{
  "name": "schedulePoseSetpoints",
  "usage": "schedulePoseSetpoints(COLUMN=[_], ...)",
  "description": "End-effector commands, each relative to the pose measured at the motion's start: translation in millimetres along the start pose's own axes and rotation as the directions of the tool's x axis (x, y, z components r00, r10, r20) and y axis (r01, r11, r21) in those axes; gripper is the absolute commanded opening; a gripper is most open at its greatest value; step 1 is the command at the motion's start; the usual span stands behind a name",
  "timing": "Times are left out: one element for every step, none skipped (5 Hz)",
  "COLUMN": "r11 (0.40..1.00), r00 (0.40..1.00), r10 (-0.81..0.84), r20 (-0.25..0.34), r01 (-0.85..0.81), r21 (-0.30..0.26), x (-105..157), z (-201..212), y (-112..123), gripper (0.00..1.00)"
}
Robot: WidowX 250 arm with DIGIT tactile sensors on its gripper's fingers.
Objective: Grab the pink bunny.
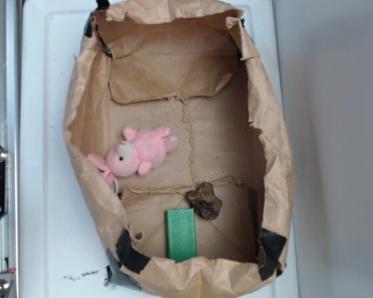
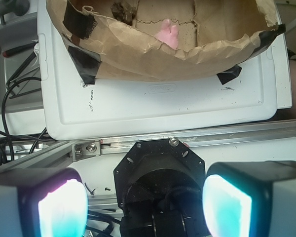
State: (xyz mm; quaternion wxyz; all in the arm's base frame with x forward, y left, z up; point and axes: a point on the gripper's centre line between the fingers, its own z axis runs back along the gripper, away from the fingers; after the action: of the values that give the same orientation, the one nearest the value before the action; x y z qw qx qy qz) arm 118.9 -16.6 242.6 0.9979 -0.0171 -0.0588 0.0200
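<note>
The pink bunny [image 1: 138, 153] lies on its side on the floor of a brown paper bag [image 1: 79, 112], near the bag's left wall, with its pale face toward the lower left. In the wrist view only a bit of the bunny [image 2: 168, 33] shows over the bag's crumpled rim [image 2: 153, 54]. My gripper [image 2: 145, 205] does not show in the exterior view. In the wrist view its two fingers [image 2: 63, 207] stand wide apart with nothing between them, well outside the bag, above the robot's black base [image 2: 158, 168].
A green rectangular block [image 1: 181, 234] and a dark brown lumpy rock [image 1: 205, 200] lie in the bag near its front wall. The bag, patched with black tape [image 1: 129, 254], sits on a white tray [image 1: 43, 186]. An aluminium rail [image 2: 237, 136] and cables [image 2: 15, 98] lie beside the tray.
</note>
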Motion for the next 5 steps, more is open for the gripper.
schedulePoseSetpoints(r11=[1.000, 1.000, 0.999, 0.999, 0.998], r00=[1.000, 1.000, 1.000, 0.999, 0.996], r10=[0.000, 0.026, 0.018, 0.005, 0.031], r20=[0.000, -0.008, 0.019, 0.052, 0.086], r01=[0.000, -0.026, -0.019, -0.007, -0.036], r21=[0.000, -0.002, 0.044, 0.037, 0.056], x=[0.0, 23.5, 31.9, 41.5, 59.4], z=[0.0, -13.5, -24.1, -31.9, -44.5], y=[0.0, 6.9, 18.0, 28.3, 34.8], gripper=[1.00, 1.00, 1.00, 1.00, 1.00])
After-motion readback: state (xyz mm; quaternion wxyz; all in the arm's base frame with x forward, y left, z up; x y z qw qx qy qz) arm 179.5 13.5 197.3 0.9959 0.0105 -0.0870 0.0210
